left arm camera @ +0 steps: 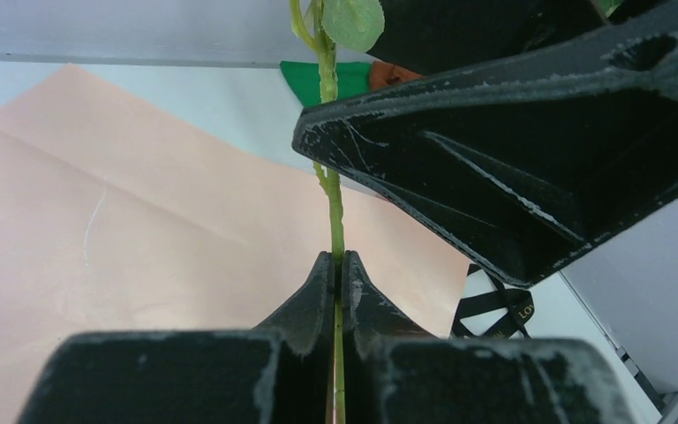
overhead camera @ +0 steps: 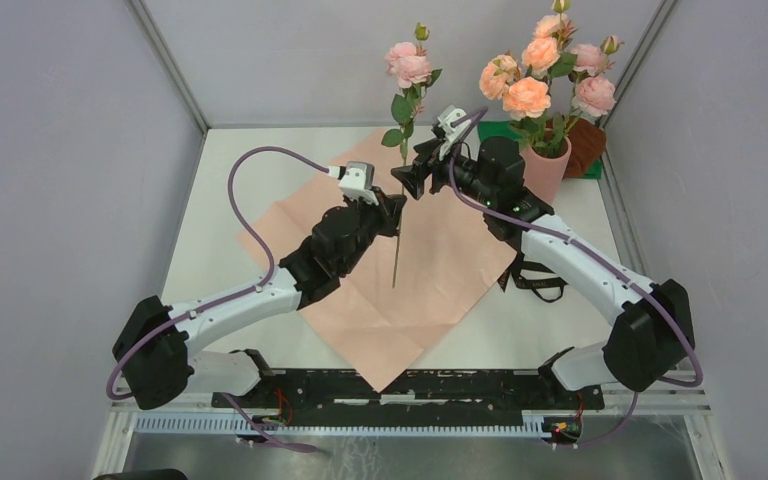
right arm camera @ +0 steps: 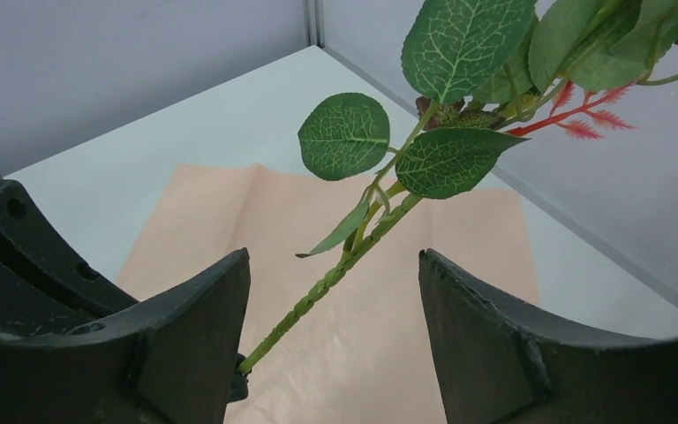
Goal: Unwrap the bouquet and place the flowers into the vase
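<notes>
The bouquet's pink wrapping paper lies spread flat on the table. My left gripper is shut on one flower's thin green stem and holds it upright, its pink bloom high above. My right gripper stands open around the same stem, just above the left one and below the leaves. The stem runs close to its left finger. The salmon-pink vase stands at the back right with several flowers in it.
A black ribbon lies on the table under the right arm, beside the paper's right corner. Green cloth and a brown bundle sit behind the vase. Grey walls close in the table at the back and both sides.
</notes>
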